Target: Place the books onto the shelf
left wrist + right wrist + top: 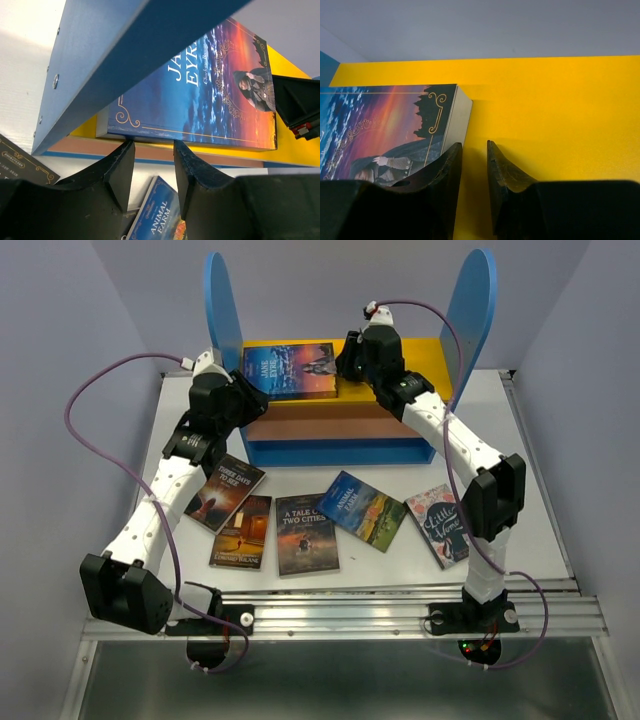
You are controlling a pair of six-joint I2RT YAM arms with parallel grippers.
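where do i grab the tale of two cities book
Probably its near short edge, coming in from the near side. The Tale of Two Cities book lies flat, cover up. The Animal Farm book overlaps its far right corner and another book crowds its left, so that edge is clearest.

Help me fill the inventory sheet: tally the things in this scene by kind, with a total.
Books: 6 (Jane Eyre, Three Days to See, dark paperback, A Tale of Two Cities, Animal Farm, Little Women)
Shelf: 1
Robot arms: 2 (left arm, right arm)
Total: 9
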